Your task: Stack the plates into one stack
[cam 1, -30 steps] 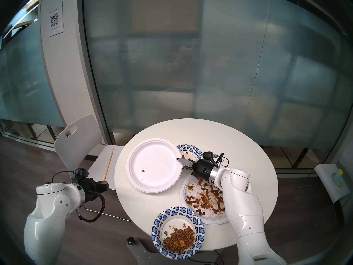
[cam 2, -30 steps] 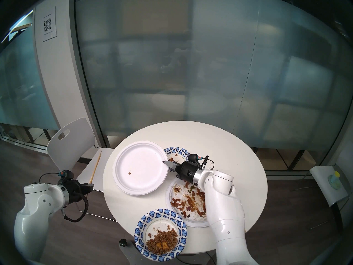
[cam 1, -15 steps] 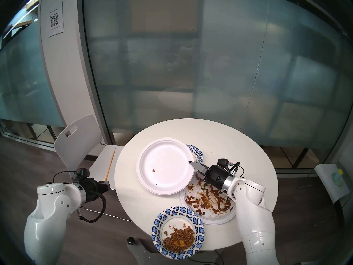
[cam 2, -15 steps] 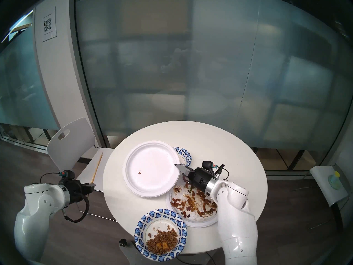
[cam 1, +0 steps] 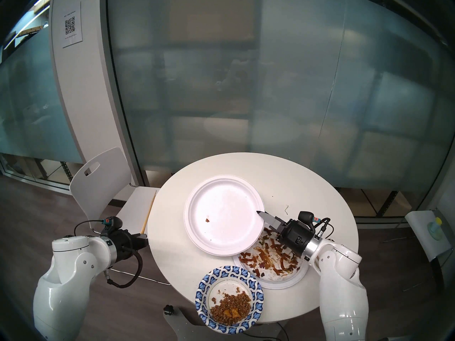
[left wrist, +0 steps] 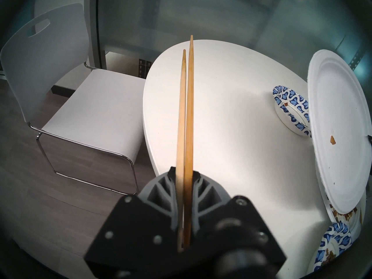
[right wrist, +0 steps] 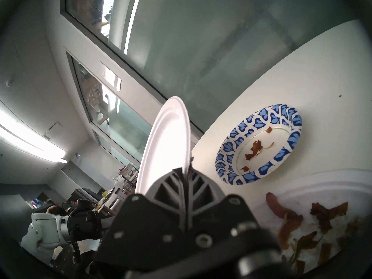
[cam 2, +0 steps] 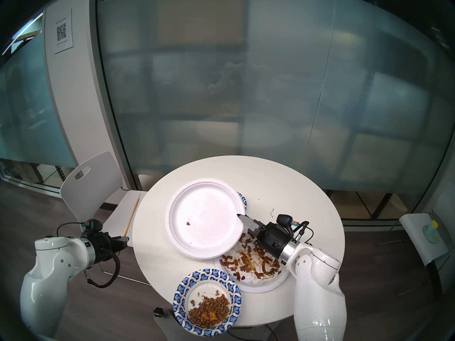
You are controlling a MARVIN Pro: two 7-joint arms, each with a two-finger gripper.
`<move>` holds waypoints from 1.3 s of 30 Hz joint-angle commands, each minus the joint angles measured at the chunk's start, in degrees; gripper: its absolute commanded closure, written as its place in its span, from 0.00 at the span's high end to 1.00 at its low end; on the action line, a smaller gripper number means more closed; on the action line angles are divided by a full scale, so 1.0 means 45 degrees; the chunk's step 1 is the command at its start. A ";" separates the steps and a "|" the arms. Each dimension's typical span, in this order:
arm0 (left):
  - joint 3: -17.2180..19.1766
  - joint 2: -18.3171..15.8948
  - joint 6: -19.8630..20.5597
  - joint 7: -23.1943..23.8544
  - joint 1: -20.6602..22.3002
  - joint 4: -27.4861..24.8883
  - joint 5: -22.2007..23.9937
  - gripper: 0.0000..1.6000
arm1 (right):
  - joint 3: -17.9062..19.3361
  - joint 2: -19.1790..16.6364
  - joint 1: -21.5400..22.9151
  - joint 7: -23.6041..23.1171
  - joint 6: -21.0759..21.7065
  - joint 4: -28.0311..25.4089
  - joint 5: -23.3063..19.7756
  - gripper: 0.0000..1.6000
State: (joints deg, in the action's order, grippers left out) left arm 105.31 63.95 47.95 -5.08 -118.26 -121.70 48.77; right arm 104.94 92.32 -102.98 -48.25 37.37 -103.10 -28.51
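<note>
The right gripper (cam 1: 265, 216), clamped on the clean white plate (cam 1: 221, 211), has carried it rightward, partly over the soiled plate (cam 1: 273, 271); stacking begins.

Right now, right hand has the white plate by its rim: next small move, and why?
Probably carry the clean white plate a little further over the food-strewn white plate. The right hand grips its rim; it overlaps only that plate's far edge.

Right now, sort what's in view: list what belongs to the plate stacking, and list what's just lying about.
Belongs to the job:
- held white plate
- white plate with brown scraps
- near blue-rimmed plate with crumbs
- far blue-rimmed plate

Just about:
- chopsticks, clamped in the left jaws
- white chair
- stray scraps on the table
</note>
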 commanded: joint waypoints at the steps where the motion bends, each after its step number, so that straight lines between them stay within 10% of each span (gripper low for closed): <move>1: -0.0096 -0.0065 -0.0003 0.0015 0.0066 -0.0315 -0.0055 0.00 | 0.0790 0.0225 -0.1537 -0.0385 -0.0025 -0.1527 -0.0197 0.00; 24: -0.0822 -0.0040 0.0030 -0.0089 0.0040 -0.0738 -0.0378 0.00 | 0.3933 0.2595 -0.5402 -0.0741 -0.0086 -0.5181 -0.0240 0.00; 39: -0.1122 0.0063 -0.0010 -0.0382 -0.0123 -0.1132 -0.0518 0.00 | 0.5018 0.3595 -0.5529 -0.0775 -0.0962 -0.4581 -0.0770 0.00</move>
State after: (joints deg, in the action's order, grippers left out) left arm 100.52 63.79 47.99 -6.78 -118.24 -124.62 46.39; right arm 126.57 106.24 -128.18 -51.53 34.84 -124.70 -30.15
